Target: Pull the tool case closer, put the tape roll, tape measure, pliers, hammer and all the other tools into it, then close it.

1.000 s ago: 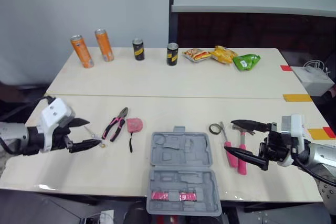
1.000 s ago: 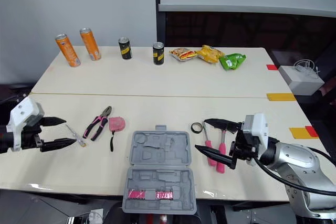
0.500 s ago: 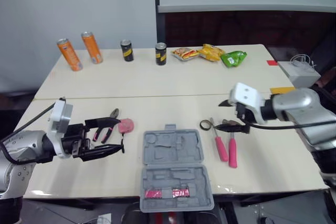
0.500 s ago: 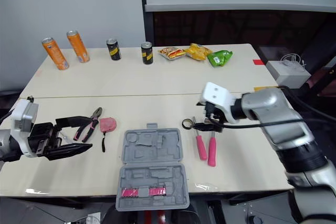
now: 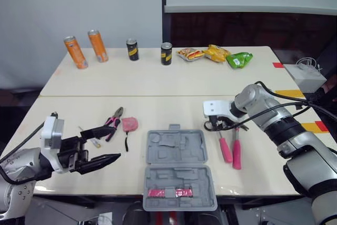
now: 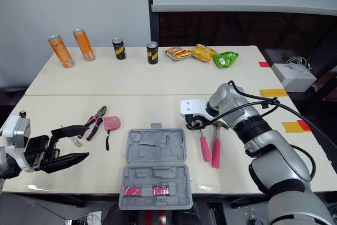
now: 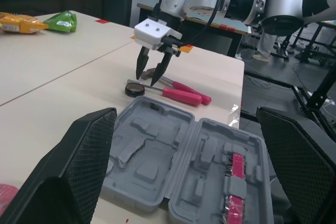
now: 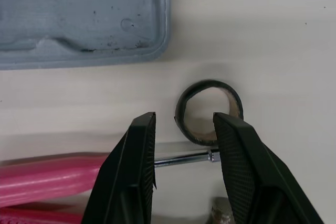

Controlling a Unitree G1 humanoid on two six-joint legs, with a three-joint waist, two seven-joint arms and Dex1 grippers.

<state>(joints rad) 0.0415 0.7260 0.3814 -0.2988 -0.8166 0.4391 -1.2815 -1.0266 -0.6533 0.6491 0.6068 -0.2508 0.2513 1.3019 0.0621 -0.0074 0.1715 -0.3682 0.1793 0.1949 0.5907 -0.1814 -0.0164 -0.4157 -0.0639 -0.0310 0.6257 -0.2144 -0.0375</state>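
Head view over a pale table (image 5: 174, 110). The grey tool case (image 5: 179, 175) lies open at the near edge, centre, right in front of you. Its moulded slots look empty apart from a pink strip (image 5: 168, 193) in the near half. Judging by that, the pull-closer step looks done and you're on the 1st item to pack: the tape roll (image 8: 195, 136).

R arm: the right gripper (image 8: 182, 119) points down at the roll, fingers partly open, nothing held. The roll lies flat on the table near the case's right side, touching or almost touching the metal shaft of a pink-handled screwdriver (image 5: 225, 150). The hammer (image 5: 236, 154) lies just beside that. In the right wrist view the shaft runs across the gap between the fingers, w/ the roll just beyond the tips.

L arm: the left gripper (image 5: 115, 142) hovers open and empty at front-left, near the pliers (image 5: 115, 123) and tape measure (image 5: 129, 125).

Next, probably: shift the R tips fwd so they bracket the roll, not the shaft. Then lower, close on the band, lift and carry it left to the case. The roll looks thin and light, so a shallow pinch may slip.
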